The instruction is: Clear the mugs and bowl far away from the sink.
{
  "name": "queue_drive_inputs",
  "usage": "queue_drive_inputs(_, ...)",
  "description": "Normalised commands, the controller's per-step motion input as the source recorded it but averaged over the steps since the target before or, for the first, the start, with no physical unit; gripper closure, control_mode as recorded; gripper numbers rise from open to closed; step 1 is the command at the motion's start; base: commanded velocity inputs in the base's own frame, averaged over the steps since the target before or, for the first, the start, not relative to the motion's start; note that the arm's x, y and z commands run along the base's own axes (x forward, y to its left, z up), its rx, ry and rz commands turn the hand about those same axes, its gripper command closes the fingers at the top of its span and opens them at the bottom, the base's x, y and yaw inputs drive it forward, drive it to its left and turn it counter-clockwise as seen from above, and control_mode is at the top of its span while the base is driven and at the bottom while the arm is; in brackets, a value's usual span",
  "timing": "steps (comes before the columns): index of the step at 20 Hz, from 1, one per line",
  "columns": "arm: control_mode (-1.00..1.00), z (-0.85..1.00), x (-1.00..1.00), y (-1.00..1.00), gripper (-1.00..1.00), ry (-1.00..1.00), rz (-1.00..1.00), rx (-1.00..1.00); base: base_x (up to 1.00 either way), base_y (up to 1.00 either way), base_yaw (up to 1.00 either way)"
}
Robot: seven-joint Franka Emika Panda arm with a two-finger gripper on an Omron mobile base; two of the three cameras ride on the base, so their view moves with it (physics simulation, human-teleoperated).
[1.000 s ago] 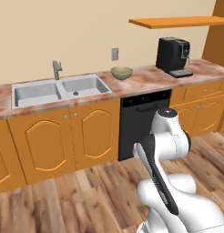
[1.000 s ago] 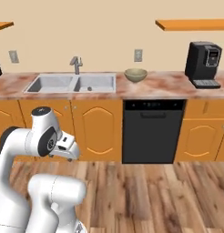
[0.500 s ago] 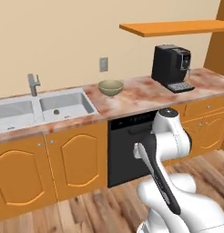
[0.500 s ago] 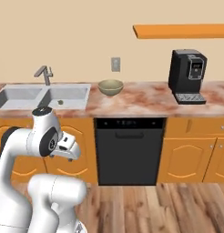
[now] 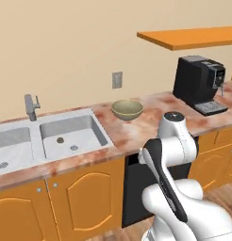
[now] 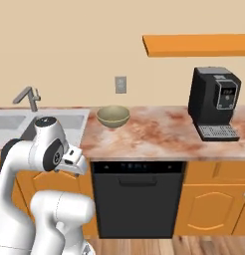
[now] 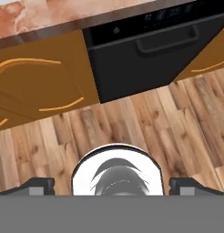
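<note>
At far left of the counter, the pale grey-white double-basin sink (image 5: 52, 139) w/ grey metal faucet (image 5: 30, 106) sits recessed in the reddish marbled stone countertop (image 6: 159, 132). Just right of it, the wide round olive-tan bowl (image 5: 127, 109) w/ paler inside stands upright on the counter, near the sink edge, i.e. not cleared. No mug visible on the counter in these views; location cannot be told.

Task status, judged: approx. nothing done. Bowl transfer to the far end is left, plus all mugs.

The two-finger gripper (image 7: 111, 184) is spread wide and empty in the hand view, tips at the bottom corners, pointing down at the wood-plank floor (image 7: 145, 127) in front of the black dishwasher front w/ bar handle (image 7: 164, 50). Arm is folded low, well apart from the bowl.

Further right: grey wall outlet (image 6: 120, 84) above the bowl, orange wooden cabinet doors (image 5: 85, 202) below the counter, black coffee machine (image 6: 215, 103) at the right end, orange floating shelf (image 6: 194, 45) above it. Wall is plain beige. Free counter lies between bowl and coffee machine.
</note>
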Motion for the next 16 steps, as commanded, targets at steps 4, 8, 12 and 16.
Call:
queue_drive_inputs(4,1.00,0.00,0.00,0.00,-1.00,0.00,0.00,0.00,1.00,0.00,0.01)
queue_drive_inputs(8,1.00,0.00,0.00,0.00,-1.00,0.00,0.00,0.00,0.69,0.00,0.03)
queue_drive_inputs(12,1.00,0.00,0.00,0.00,-1.00,0.00,0.00,0.00,0.64,0.00,0.07)
queue_drive_inputs(16,1.00,0.00,0.00,0.00,-1.00,0.00,0.00,0.00,0.48,0.00,0.05)
